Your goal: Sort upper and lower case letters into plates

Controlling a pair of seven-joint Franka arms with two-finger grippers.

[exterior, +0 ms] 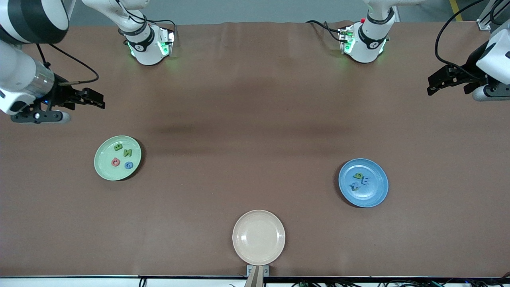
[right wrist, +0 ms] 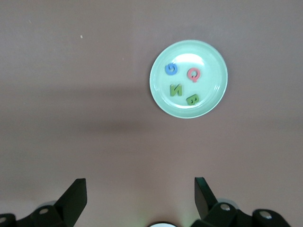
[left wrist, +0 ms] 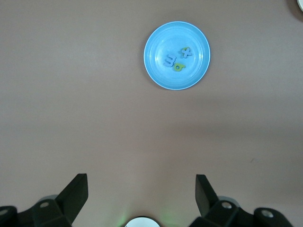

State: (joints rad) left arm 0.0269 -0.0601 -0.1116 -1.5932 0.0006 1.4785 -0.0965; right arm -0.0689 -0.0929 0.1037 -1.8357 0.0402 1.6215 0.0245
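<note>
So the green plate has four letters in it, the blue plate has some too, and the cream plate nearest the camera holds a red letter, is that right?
Not quite. The cream plate holds nothing, as the front view shows. The red letter lies in the green plate with three other letters. The blue plate does hold letters too. Both grippers, left and right, wait open off to the sides.

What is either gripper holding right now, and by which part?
Nothing is held. The left gripper and right gripper are both open over bare table.
</note>
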